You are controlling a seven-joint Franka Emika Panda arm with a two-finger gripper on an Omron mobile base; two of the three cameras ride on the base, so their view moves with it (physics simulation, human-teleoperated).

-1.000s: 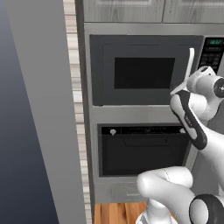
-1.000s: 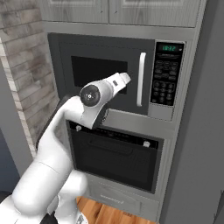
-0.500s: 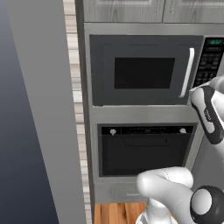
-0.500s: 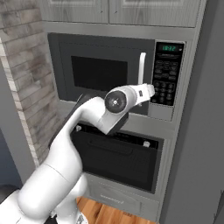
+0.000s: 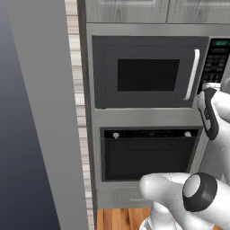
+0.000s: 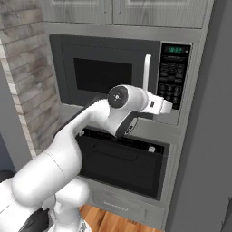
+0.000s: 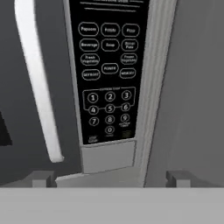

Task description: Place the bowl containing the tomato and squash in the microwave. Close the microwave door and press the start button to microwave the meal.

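The microwave (image 5: 148, 74) is built into the wall column, and its dark door (image 6: 104, 74) is shut flat, the white bar handle (image 6: 147, 72) at its right edge. The bowl, tomato and squash are hidden. My gripper (image 6: 168, 108) is open and empty, level with the lower end of the black keypad (image 6: 173, 81) and close in front of it. In the hand view the keypad (image 7: 109, 74) lies straight ahead with the handle (image 7: 37, 83) to its left, and my gripper (image 7: 111, 178) points at the steel strip under the panel. The bottom row's small buttons are too blurred to read.
A black-fronted oven (image 5: 148, 152) with two knobs sits directly below the microwave. Grey cabinet doors (image 5: 134, 9) run above. A brick wall (image 6: 27, 90) stands to the left and a grey panel (image 6: 208, 136) juts out close to the keypad's right.
My hand has swung right, from in front of the door handle to the keypad's lower end. The door stays shut and the jaws stay wide.
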